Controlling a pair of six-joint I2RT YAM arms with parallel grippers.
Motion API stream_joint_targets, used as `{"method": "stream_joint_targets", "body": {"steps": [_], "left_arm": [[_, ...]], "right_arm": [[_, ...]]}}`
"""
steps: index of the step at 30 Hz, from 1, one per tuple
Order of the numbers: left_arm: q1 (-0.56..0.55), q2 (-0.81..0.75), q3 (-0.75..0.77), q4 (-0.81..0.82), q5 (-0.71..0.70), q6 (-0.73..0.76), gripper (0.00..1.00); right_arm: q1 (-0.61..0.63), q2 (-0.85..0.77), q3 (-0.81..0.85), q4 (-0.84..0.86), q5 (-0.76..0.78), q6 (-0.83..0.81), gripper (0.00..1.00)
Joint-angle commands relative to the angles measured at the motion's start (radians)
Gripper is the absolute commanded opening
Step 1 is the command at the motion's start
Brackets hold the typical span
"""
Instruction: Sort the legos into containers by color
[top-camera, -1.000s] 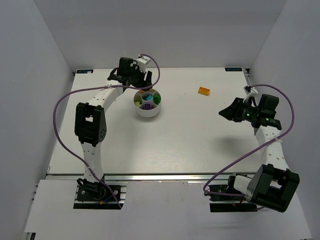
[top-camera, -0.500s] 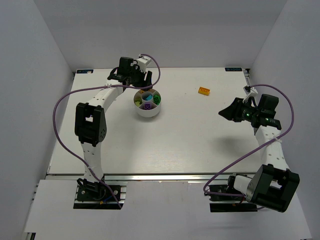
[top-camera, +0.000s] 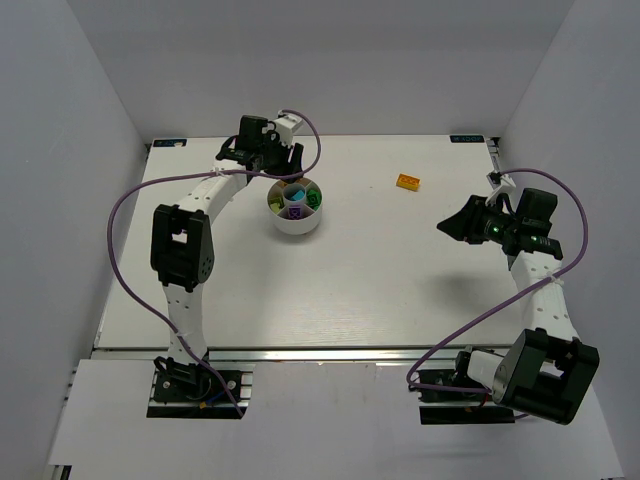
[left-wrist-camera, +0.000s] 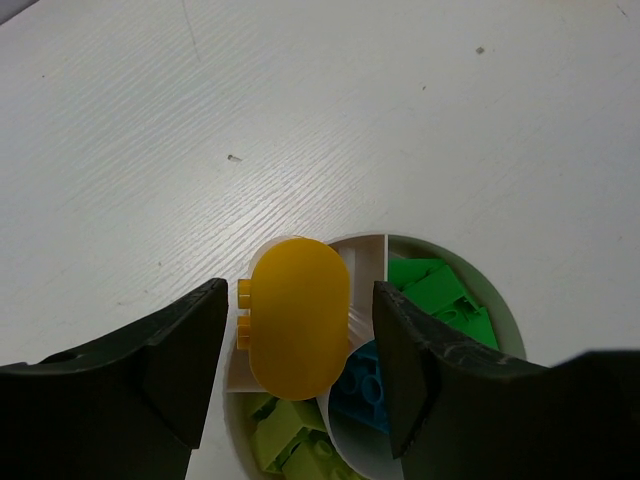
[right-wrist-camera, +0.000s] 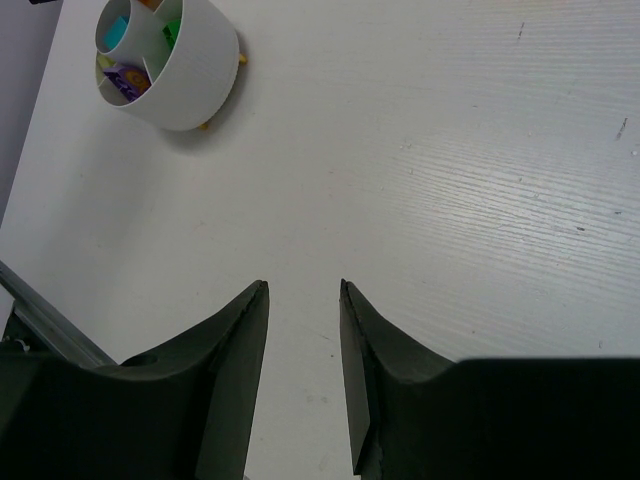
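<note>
Nothing has visibly moved since earlier: your left gripper (left-wrist-camera: 300, 292), jaws open over the white dish (left-wrist-camera: 503, 312), yellow brick (left-wrist-camera: 297, 335) between them touching neither; right gripper (right-wrist-camera: 303, 290) jaws apart, empty; orange brick (top-camera: 407, 181) loose on worktop (top-camera: 350, 270).

Open white desk (top-camera: 380, 290) stretches between the two arms, wide enough to pass across its middle and near side. Left of centre stands the round white divided plastic dish (top-camera: 297, 227). The left gripper (top-camera: 285, 168) hangs over its far rim, blocking approach from behind. A small orange studded brick (top-camera: 407, 181) lies alone far right, well apart from the right gripper (top-camera: 442, 226).
</note>
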Motion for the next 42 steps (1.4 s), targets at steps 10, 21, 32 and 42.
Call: {"method": "stream_joint_targets", "body": {"steps": [10, 21, 32, 42], "left_arm": [[-0.014, -0.011, 0.001, 0.004, -0.046, 0.019, 0.67], [-0.014, -0.006, -0.001, 0.001, -0.024, 0.019, 0.66], [-0.014, 0.003, -0.01, 0.01, -0.066, 0.016, 0.6], [-0.014, -0.014, -0.014, 0.015, -0.037, 0.039, 0.52]], "right_arm": [[0.003, 0.003, 0.001, 0.033, -0.012, -0.012, 0.4], [0.002, 0.003, 0.001, 0.033, -0.01, -0.012, 0.4], [0.003, 0.004, 0.002, 0.032, -0.012, -0.012, 0.41], [0.002, 0.007, 0.002, 0.03, -0.014, -0.014, 0.41]]}}
